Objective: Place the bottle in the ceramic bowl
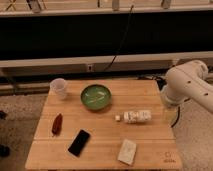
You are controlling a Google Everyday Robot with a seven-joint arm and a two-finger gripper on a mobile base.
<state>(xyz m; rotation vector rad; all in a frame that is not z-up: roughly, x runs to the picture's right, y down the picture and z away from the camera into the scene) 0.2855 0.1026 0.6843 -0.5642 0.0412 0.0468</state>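
The bottle [136,116] lies on its side on the wooden table [102,152], right of centre, with its white cap pointing left. The green ceramic bowl [96,96] stands empty at the table's back centre, up and to the left of the bottle. My gripper [169,111] is at the table's right edge, mostly hidden under the white arm [187,86]. It is right of the bottle, apart from it, and holds nothing that I can see.
A translucent white cup [59,88] stands at the back left corner. A red-brown object [57,123] and a black phone [79,142] lie at the front left. A flat white packet [127,151] lies at the front centre. A dark wall and a cable run behind the table.
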